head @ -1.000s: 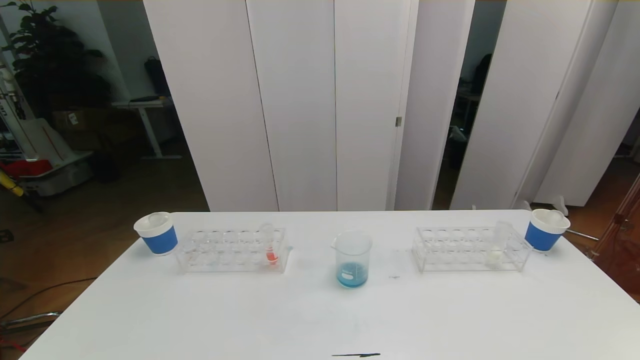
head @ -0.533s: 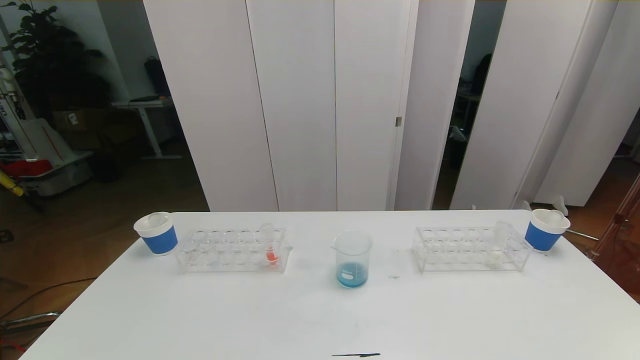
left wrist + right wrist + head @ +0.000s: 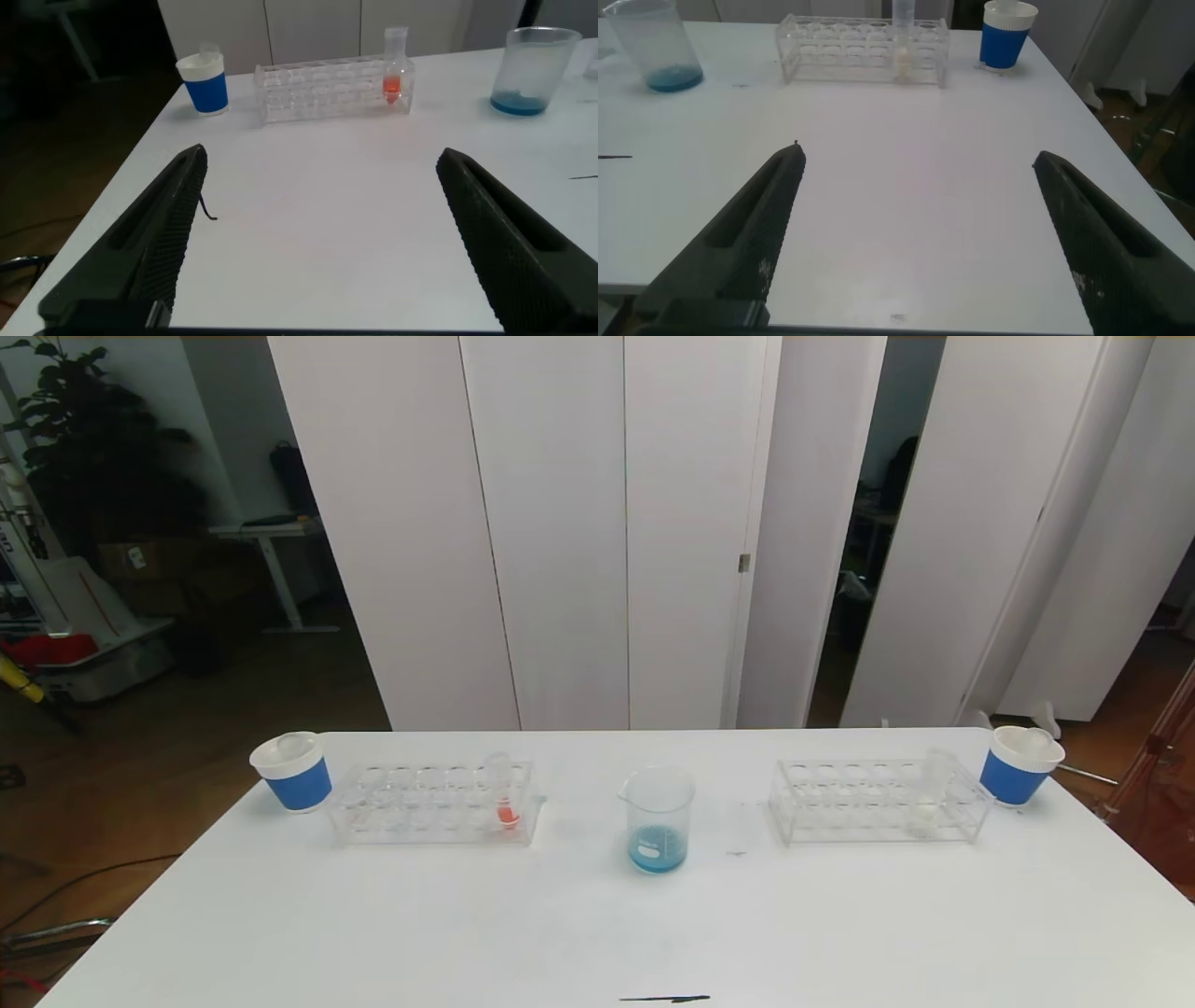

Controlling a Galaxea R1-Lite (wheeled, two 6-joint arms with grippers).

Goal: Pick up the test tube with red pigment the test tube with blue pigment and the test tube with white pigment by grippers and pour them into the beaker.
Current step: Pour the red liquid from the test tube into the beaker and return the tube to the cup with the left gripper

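Observation:
The beaker [image 3: 659, 817] stands mid-table with a shallow layer of blue liquid in it. The test tube with red pigment [image 3: 505, 795] stands upright at the right end of the left rack [image 3: 420, 800]. The test tube with white pigment [image 3: 927, 793] stands near the right end of the right rack [image 3: 854, 800]. No test tube with blue pigment shows. My left gripper [image 3: 322, 154] is open over bare table, well short of the red tube [image 3: 394, 73]. My right gripper [image 3: 919, 154] is open too, well short of the white tube [image 3: 904, 42]. Neither gripper appears in the head view.
A blue-and-white paper cup [image 3: 291, 773] stands at the far left beside the left rack. Another such cup [image 3: 1019, 767] stands at the table's right edge. A thin black mark [image 3: 665, 999] lies at the table's [image 3: 597, 924] front edge.

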